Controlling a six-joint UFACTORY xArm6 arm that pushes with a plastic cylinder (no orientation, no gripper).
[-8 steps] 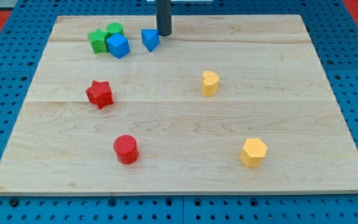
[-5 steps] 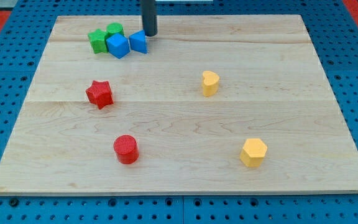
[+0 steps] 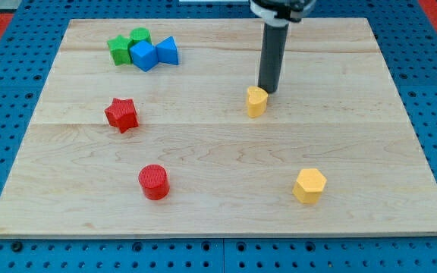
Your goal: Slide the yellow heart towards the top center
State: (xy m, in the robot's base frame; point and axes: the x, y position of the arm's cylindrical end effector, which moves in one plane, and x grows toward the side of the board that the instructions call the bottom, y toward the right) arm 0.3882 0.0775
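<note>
My tip (image 3: 267, 92): a bare rod, no hand, holding nothing; just above and right of the yellow heart (image 3: 256, 101), about touching it
Yellow heart: middle of the wooden board (image 3: 218, 152), a bit right
Yellow hexagon (image 3: 309, 186): bottom right

I can read no text, label, brand, number or sign anywhere in my camera view: the wooden board (image 3: 218, 152) is bare wood from edge to edge, and none of the coloured blocks on it carries any lettering or marking.
</note>
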